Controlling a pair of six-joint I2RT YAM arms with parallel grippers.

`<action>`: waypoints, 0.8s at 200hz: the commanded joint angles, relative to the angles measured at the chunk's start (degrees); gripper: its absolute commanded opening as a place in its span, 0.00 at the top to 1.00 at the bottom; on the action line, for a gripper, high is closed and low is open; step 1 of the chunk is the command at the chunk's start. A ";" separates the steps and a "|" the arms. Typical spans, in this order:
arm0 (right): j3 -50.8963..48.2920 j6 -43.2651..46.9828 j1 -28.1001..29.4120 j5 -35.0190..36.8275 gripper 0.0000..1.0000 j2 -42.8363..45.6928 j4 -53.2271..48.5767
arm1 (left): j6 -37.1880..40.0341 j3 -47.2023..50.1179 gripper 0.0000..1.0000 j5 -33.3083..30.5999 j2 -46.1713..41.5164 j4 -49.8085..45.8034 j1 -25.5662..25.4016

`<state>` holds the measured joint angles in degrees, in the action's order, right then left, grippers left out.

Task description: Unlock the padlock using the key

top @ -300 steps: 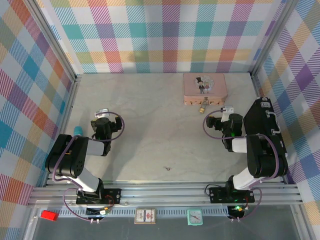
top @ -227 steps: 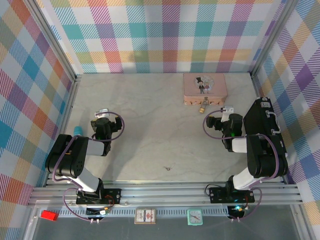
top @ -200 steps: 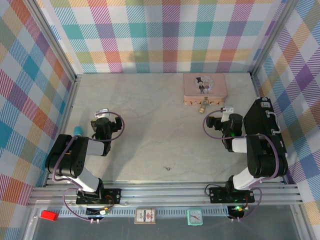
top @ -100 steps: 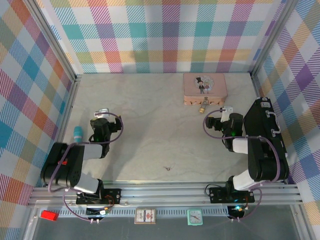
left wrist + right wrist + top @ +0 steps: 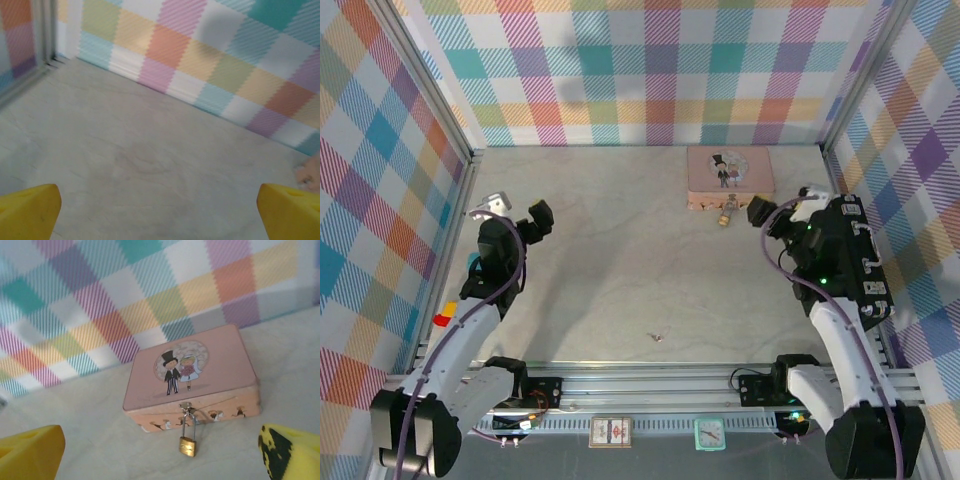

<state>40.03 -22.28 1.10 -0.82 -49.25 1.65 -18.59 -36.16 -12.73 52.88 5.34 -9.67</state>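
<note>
With the padlock (image 5: 188, 446) hanging at the front clasp of the tin (image 5: 200, 375) and both left gripper (image 5: 160, 215) and right gripper (image 5: 160, 455) wide apart and empty, first fetch the likely key (image 5: 658, 338), a speck lying well in front of the tin, pinching it low and flat.

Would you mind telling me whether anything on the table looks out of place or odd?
Nothing looks spilled or damaged. The pink tin sits at the far side, the padlock hanging from its clasp. The only oddity is a tiny dark object lying alone on the table near its front edge, too small to identify.
</note>
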 commanded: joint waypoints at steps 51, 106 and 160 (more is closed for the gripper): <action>1.29 -7.27 0.09 -17.05 0.01 4.84 -22.78 | -22.49 2.52 0.00 1.01 -10.25 -26.21 -0.01; 2.05 -6.90 13.55 -17.14 0.01 -0.59 -33.85 | -12.02 5.31 0.00 23.84 -8.03 -18.79 -0.44; -2.86 -14.35 32.02 -12.36 0.03 -4.97 -34.02 | -5.60 10.85 0.00 9.27 -10.88 -16.02 -22.90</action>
<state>39.38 -32.25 28.21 -15.20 -52.53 -30.00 -28.77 -27.94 2.24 44.40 -14.44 -24.97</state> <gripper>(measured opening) 0.986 0.998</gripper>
